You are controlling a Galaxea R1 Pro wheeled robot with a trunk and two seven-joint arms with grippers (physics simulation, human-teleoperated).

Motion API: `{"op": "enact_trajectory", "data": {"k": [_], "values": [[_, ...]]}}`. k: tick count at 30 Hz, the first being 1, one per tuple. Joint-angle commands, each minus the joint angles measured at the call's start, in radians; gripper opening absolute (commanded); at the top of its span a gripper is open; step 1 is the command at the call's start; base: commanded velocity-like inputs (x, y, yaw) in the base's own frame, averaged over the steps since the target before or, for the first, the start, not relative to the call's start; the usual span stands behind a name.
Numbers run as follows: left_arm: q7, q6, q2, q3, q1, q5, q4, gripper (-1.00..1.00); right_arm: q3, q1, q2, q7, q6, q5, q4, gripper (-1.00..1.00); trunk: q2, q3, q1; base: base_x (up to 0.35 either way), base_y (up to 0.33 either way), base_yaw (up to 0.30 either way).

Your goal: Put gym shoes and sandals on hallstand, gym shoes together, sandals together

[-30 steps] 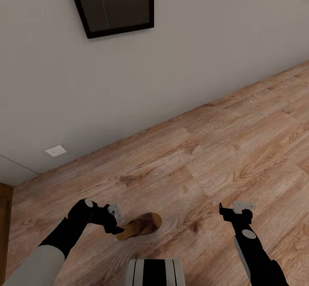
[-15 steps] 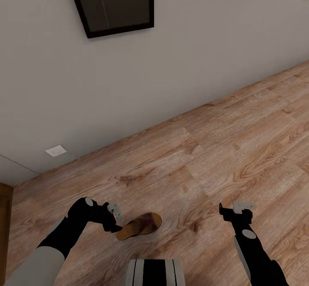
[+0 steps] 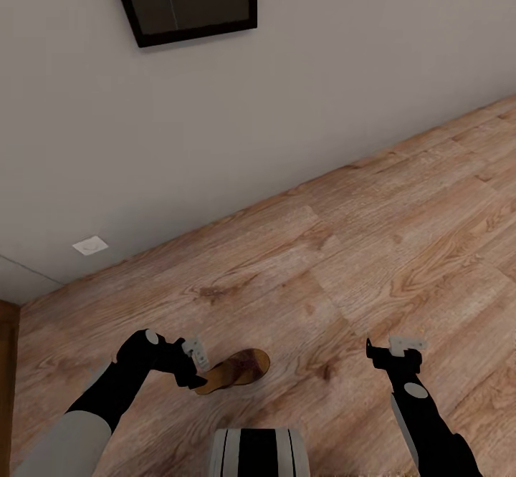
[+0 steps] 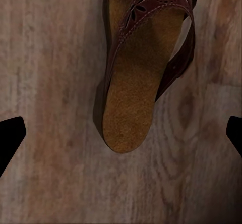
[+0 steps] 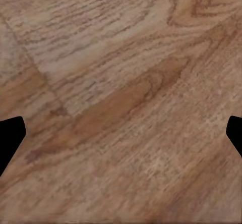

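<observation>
1. Head camera tipped down slightly; sandal [image 3: 234, 371] hasn't shifted on the floor [image 3: 373, 248].
2. Left pincer [image 3: 198, 367] released, over the sandal's heel; long axis runs straight ahead between jaws.
3. Right pincer [image 3: 390, 348] released, well apart.

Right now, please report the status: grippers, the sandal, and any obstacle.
Left gripper open, poised at sandal heel. Right gripper open, holding nothing, over corridor floor. Sandal lies flat on floor. Nothing in the way.
</observation>
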Motion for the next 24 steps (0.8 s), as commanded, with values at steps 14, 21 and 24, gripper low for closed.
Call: {"op": "enact_trajectory", "data": {"k": [14, 21, 24], "values": [[0.015, 0.006, 0.001, -0.004, -0.001, -0.004, -0.001, 1.00, 0.000, 0.000, 0.000, -0.003, 0.006, 0.010, -0.002, 1.00, -0.001, -0.022, 0.001, 0.000, 0.000, 0.000], [0.019, 0.007, 0.001, -0.004, -0.001, -0.004, -0.002, 1.00, 0.000, 0.000, 0.000, -0.003, 0.006, 0.010, -0.001, 1.00, -0.003, -0.053, 0.004, 0.000, 0.000, 0.000], [0.019, 0.007, 0.000, -0.004, -0.001, -0.004, -0.004, 1.00, 0.000, 0.000, 0.000, -0.003, 0.006, 0.010, -0.002, 1.00, -0.003, -0.068, 0.006, 0.000, 0.000, 0.000]]}}
